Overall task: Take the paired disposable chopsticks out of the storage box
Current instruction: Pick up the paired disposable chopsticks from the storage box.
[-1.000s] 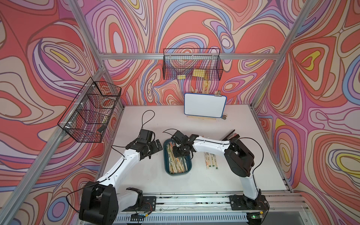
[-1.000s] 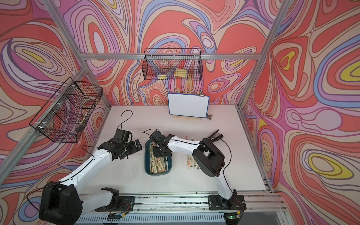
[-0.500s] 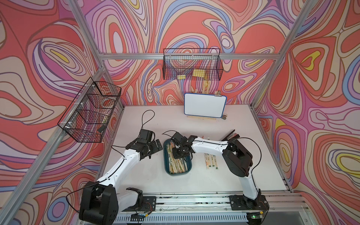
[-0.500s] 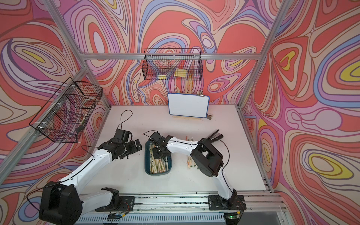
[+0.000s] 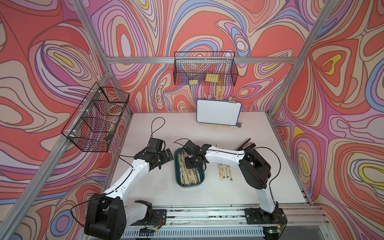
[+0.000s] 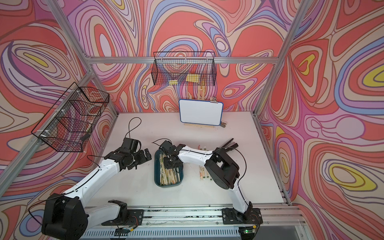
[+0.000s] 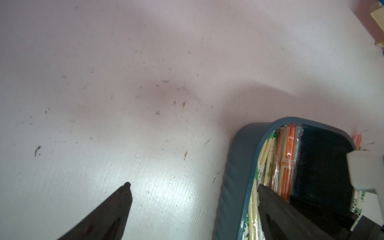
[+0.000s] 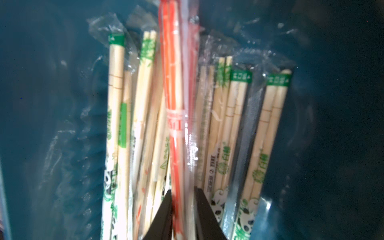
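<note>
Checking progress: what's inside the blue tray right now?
Sleeved chopstick pairs; the right claw is part open around the orange-striped pair. What lies under the claw is hidden.

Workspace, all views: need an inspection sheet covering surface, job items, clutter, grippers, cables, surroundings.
Surface: white table, scuffed and speckled in the left wrist view.
Job's things: teal box full of sleeved chopsticks; a few pairs already lie on the table beside it.
Clutter: whiteboard at the back; black tool by the right arm.
Grippers: left gripper open, empty, at the box's edge. Right gripper inside the box, jaws narrow, either side of an orange-printed pair; firm grip unconfirmed.
Cables: black cables loop above both wrists.
Surroundings: wire basket on a side wall, another on the back wall.
</note>
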Robot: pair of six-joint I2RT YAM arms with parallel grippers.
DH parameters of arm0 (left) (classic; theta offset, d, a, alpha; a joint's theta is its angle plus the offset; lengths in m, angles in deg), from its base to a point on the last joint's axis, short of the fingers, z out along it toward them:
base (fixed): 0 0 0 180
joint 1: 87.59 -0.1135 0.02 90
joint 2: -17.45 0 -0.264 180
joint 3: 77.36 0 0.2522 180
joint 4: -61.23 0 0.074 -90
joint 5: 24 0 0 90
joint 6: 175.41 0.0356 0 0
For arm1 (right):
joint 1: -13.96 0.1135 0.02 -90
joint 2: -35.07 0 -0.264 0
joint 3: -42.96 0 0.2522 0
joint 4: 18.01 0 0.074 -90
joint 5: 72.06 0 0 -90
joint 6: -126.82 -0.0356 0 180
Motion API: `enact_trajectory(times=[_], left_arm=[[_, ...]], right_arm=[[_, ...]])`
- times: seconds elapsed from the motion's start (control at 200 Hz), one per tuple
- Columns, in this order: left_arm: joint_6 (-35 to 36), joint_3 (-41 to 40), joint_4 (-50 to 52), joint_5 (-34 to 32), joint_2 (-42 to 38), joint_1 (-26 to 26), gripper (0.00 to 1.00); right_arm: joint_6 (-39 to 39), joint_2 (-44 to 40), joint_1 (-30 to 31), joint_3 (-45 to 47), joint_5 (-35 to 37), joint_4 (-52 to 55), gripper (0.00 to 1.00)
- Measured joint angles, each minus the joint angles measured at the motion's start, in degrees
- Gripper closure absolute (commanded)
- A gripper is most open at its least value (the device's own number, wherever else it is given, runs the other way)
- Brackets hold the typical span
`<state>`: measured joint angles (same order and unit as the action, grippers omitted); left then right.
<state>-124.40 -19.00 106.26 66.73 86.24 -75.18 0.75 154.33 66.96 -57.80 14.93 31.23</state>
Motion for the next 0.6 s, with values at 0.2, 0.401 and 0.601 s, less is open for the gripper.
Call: enact_trajectory(times=[0.2,0.401,0.601], left_arm=[[-0.02,0.00,0.00,0.00,0.00,0.00,0.00],[-0.02,0.00,0.00,0.04,0.00,0.00,0.00],[-0.02,0.00,0.00,0.15,0.00,0.00,0.00]], right_arm=[[0.02,-0.33,0.00,0.72,0.28,0.07,0.81],[-0.02,-1.86,0.00,1.88,0.46,0.07,0.83],[-0.15,-3.58,0.00,2.80,0.46,0.04,0.81]])
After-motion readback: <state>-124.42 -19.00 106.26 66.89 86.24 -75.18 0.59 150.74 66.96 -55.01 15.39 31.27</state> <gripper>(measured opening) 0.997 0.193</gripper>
